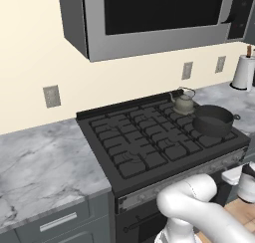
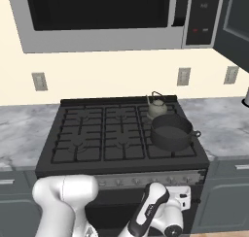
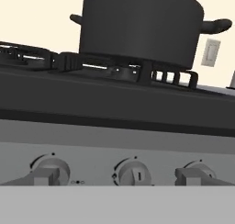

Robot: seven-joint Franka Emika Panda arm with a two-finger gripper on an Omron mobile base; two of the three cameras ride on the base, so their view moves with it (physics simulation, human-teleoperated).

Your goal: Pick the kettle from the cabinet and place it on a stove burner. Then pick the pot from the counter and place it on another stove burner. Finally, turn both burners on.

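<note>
Both placing steps look finished. The kettle (image 1: 184, 102) sits upright on the back right burner of the stove (image 1: 149, 140), close to the wall, and the pot (image 1: 213, 120) rests on the front right burner just in front of it, the two near each other but seemingly not touching; the right base view shows the same pairing, kettle (image 2: 156, 106) behind and pot (image 2: 171, 131) ahead. From the hand view the pot (image 3: 140, 23) stands squarely on its grate, directly above the row of knobs (image 3: 134, 171) on the silver front panel. What seems left is the last part: turning both burners on. No flame shows under either vessel, and the middle knob's marker appears to point straight up, so I judge neither burner is lit yet. The arm is folded low in front of the range, with the hand (image 2: 168, 209) held below the panel and aimed at the knobs. The end effector (image 3: 121, 177) has its fingers (image 3: 43, 176) spread wide, flanking the middle knob without pinching anything; whether they touch the outer knobs cannot be told. The next move calls for picking the knob that belongs to the front right burner, and which of the three in view that is cannot be read from here. The marble surface (image 1: 45, 162) to the left of the stove carries none of the task's things.
</note>
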